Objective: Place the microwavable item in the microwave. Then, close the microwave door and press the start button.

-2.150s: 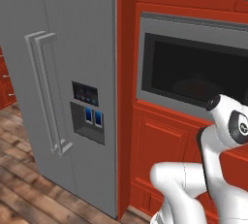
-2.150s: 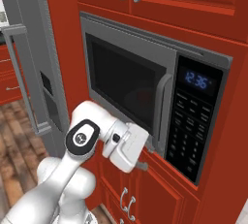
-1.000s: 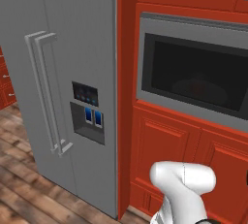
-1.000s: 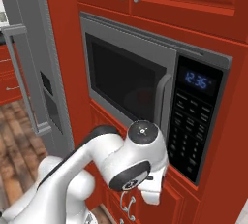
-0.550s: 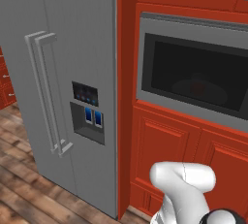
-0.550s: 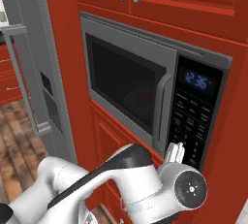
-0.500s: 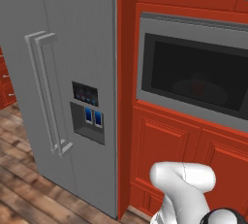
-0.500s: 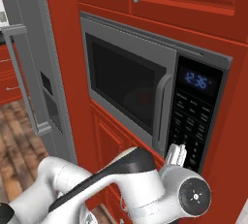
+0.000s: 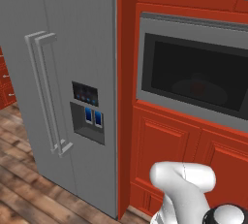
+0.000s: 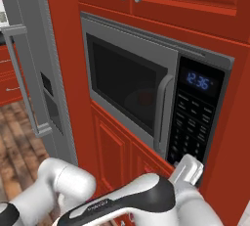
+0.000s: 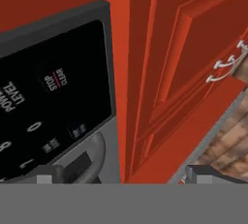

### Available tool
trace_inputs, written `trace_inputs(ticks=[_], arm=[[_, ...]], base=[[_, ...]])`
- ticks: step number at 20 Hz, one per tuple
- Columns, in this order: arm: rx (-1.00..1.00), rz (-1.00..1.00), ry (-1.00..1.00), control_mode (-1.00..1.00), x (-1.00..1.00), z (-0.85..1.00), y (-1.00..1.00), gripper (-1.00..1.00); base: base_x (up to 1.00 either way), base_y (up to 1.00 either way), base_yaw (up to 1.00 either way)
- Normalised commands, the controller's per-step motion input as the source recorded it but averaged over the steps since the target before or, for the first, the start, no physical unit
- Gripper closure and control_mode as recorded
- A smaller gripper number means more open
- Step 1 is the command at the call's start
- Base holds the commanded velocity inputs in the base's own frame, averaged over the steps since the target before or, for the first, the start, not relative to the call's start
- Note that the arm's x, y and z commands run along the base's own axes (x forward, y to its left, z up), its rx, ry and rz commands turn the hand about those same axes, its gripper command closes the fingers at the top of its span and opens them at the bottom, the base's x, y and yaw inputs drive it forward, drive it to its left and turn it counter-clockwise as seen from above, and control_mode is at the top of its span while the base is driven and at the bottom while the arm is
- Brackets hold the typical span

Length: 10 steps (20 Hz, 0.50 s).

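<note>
The microwave (image 10: 156, 100) sits built into red cabinets (image 9: 193, 155), its door (image 10: 129, 90) shut flush against the frame, curved bar handle (image 10: 162, 115) standing along the door's right edge beside the dark keypad panel (image 10: 193, 122). The microwavable item (image 9: 197, 88) appears as a dim reddish lump on the round plate (image 9: 199, 91), seen through the dark glass near the middle of the cavity floor; it also shows faintly in the right base view. By judgement, placing and closing are done and only the start press is left.

The gripper (image 10: 187, 169) hangs at the lower edge of the keypad, close to the panel, its jaws spread wide and holding nothing. In the hand view the finger tips (image 11: 77, 164) rise over the keypad's lower corner, where a key marked STOP/CLEAR (image 11: 54, 79) can be read; the start key cannot be identified with certainty.

The keypad is likely a rigid, smooth membrane surface: it calls for no grasp, only a short, firm push by one fingertip square on the key. An off-centre touch near STOP/CLEAR risks the wrong command. The grey fridge (image 9: 63, 87) stands to the left of the cabinets.
</note>
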Motion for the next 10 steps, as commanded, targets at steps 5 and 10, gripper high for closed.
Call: trace_inputs(ticks=[5, 10], arm=[[0.04, -0.18, 0.00, -1.00, 0.38, -0.23, 0.13, -1.00], [0.00, -0.19, 0.00, -1.00, 0.43, -0.40, 0.31, -1.00]], base=[[0.00, 0.00, 0.00], [0.00, 0.00, 0.00]])
